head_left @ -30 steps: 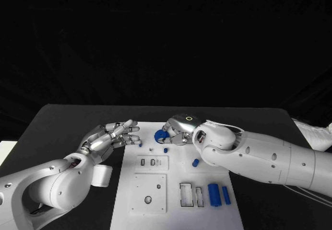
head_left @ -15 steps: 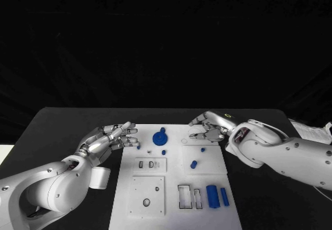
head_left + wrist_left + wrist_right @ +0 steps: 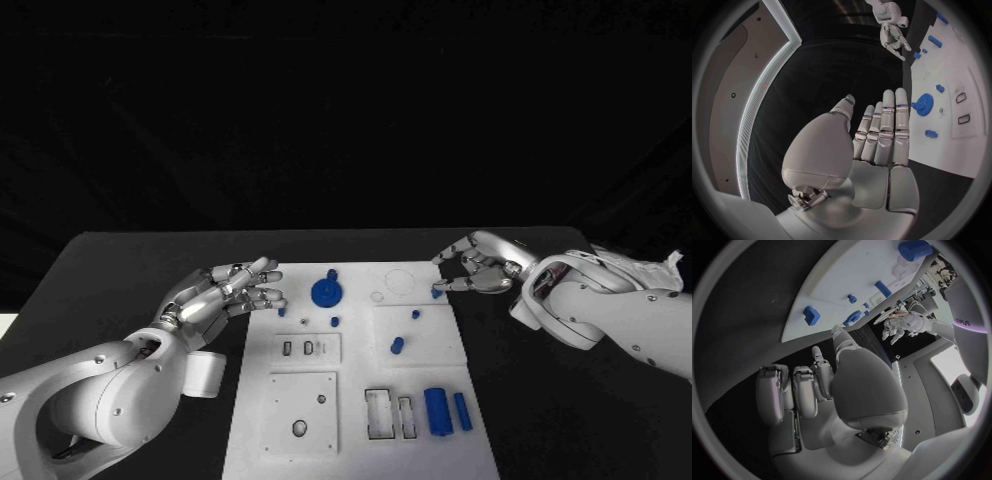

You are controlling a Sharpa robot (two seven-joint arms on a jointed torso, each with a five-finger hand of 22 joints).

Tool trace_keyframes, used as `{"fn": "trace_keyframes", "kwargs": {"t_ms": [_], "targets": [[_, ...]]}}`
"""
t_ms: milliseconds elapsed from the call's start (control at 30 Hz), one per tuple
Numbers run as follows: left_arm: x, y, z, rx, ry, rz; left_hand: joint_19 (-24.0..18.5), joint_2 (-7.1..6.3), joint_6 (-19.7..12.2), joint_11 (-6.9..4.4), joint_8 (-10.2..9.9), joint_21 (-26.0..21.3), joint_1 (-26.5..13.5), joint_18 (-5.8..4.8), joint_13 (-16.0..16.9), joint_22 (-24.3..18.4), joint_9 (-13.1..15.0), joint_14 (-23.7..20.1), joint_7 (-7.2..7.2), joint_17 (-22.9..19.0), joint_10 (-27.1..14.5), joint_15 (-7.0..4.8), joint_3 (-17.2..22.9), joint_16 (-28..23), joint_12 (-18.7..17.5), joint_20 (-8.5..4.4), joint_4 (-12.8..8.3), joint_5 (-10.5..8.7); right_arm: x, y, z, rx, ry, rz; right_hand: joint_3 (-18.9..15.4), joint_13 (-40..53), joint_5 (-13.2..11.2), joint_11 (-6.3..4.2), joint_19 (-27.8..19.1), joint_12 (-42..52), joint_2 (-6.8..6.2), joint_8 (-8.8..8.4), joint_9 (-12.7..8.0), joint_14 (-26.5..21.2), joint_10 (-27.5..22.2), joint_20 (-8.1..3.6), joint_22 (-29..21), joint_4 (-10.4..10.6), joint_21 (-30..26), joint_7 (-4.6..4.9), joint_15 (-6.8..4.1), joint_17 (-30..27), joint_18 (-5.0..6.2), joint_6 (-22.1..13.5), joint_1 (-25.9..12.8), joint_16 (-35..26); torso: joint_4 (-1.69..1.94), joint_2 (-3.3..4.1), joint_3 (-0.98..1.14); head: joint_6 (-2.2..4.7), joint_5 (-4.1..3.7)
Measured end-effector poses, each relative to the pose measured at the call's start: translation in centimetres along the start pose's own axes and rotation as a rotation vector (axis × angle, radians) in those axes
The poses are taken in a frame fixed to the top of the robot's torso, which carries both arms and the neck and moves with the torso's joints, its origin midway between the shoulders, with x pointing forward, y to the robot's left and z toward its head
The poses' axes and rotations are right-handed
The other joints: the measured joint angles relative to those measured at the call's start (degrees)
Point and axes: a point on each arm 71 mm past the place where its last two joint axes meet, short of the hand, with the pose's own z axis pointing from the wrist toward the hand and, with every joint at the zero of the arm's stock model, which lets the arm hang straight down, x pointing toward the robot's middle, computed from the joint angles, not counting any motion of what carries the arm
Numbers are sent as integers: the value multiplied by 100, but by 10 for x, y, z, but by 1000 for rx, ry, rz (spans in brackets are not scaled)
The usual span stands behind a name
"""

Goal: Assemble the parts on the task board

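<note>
The white task board (image 3: 361,375) lies in the middle of the table. A blue gear (image 3: 327,293) stands near its far edge, also seen in the left wrist view (image 3: 925,102). Small blue parts (image 3: 397,345) dot the board, and two blue cylinders (image 3: 437,411) lie near its front right. My left hand (image 3: 231,292) hovers by the board's left edge with fingers straight and nothing in it. My right hand (image 3: 479,265) is at the far right edge, fingers loosely curled and empty. Its fingertips are close to a small blue block (image 3: 437,293), which lies just off them in the right wrist view (image 3: 811,315).
Rectangular slots (image 3: 385,413) and raised white plates (image 3: 306,398) take up the board's near half. The black table (image 3: 101,270) runs out on both sides of the board.
My right hand has let go of the blue gear, which now stands on the board, and moved right to the board's far right edge. My left hand has stayed in place.
</note>
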Motion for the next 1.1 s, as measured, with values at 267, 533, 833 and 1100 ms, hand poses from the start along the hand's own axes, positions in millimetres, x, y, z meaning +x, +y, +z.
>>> {"fn": "trace_keyframes", "kwargs": {"t_ms": [267,533,833,1100], "targets": [[0,0,1,0,-1,0,0,0,0,0,0,0,0,0,0,0,0,0,0,0,0,0,0,0,0,0,0,0,3,-8,-1,16,20,8,-15,0,0,0,0,0,0,0,1,0,0,0,-1,-15,0,0,0,0,0,0,0,0,7,0,-5,-5,1],[-1,0,1,0,-3,1,0,23,0,0,0,0,23,0,0,-1,0,0,0,15,0,0,18,0,0,0,-18,0,15,-12,-2,27,54,16,-15,0,0,0,0,0,0,0,0,0,0,0,-2,-15,0,0,0,-1,0,0,0,-1,8,-2,-15,-40,1],[-2,0,1,0,-4,1,0,23,0,0,0,0,23,1,0,-1,0,0,0,15,0,0,18,0,0,0,-18,0,20,-13,0,31,72,15,19,1,-10,0,0,0,48,0,6,0,0,0,-2,-50,23,1,0,-2,0,74,48,-1,8,-5,-21,-46,-1],[-2,0,1,0,-3,1,0,23,0,0,0,0,23,0,0,-2,0,0,0,14,0,0,18,0,0,0,-18,0,26,-11,4,27,85,15,205,34,-154,1,0,51,262,0,7,0,-1,0,-2,-153,22,-18,0,-2,0,203,135,22,12,-8,-21,-51,-6]]}}
